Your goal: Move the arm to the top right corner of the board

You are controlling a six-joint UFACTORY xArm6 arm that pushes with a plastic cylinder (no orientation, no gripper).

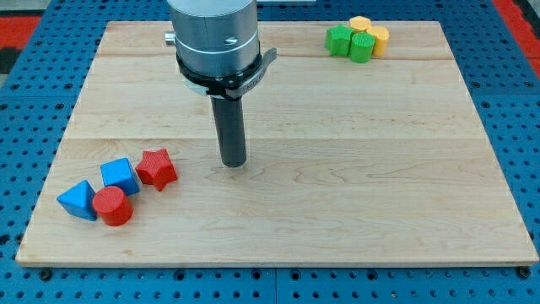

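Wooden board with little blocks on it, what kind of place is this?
Probably a robot lab test bench: a wooden board on a blue pegboard table, my tip resting near a red star block.

**Cut off and covered parts**

The arm (pixel 213 38) runs out past the view's top edge, so only its grey lower housing shows. That housing covers a stretch of the table (pixel 337 194) along its top edge. In the top right cluster, the green blocks (pixel 350 42) overlap the yellow ones (pixel 371 34), whose shapes cannot be fully made out.
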